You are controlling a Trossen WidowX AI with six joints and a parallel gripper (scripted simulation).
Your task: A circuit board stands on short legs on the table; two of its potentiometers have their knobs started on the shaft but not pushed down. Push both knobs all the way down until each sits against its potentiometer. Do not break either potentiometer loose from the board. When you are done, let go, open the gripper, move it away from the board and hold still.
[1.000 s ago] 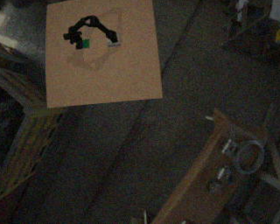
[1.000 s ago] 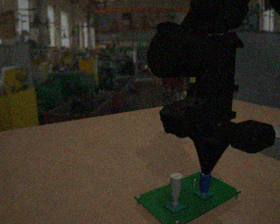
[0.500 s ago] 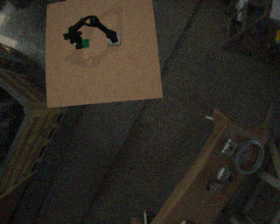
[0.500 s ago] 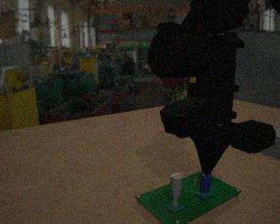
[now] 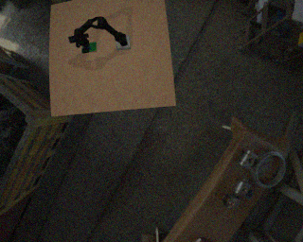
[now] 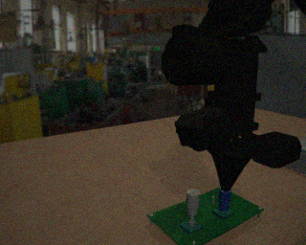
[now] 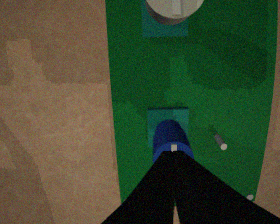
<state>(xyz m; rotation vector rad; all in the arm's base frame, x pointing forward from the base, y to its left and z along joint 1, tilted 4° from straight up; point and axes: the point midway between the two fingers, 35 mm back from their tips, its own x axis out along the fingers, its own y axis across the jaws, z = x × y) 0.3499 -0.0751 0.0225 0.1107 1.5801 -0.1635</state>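
Observation:
The green circuit board [image 5: 93,46] [image 6: 247,211] [image 7: 131,75] stands on the table. The blue knob [image 6: 224,201] [image 7: 170,132] is upright on its teal potentiometer [image 6: 223,213] [image 7: 168,114]; its lower end looks at or very close to the potentiometer. The grey-white knob [image 6: 192,202] [image 7: 170,7] stands higher on its shaft, with bare shaft showing above its potentiometer [image 6: 185,227] [image 7: 150,30]. My gripper [image 6: 226,189] [image 7: 171,160] is shut, with nothing between the fingers. Its tips are at the top of the blue knob, touching or nearly so; they hide part of that top.
A thin pin [image 6: 213,199] [image 7: 219,140] stands on the board beside the blue knob. The arm's base [image 5: 124,43] is on the table to the right in the top view. The wooden table top [image 5: 113,84] [image 6: 76,184] [image 7: 65,130] surrounds the board.

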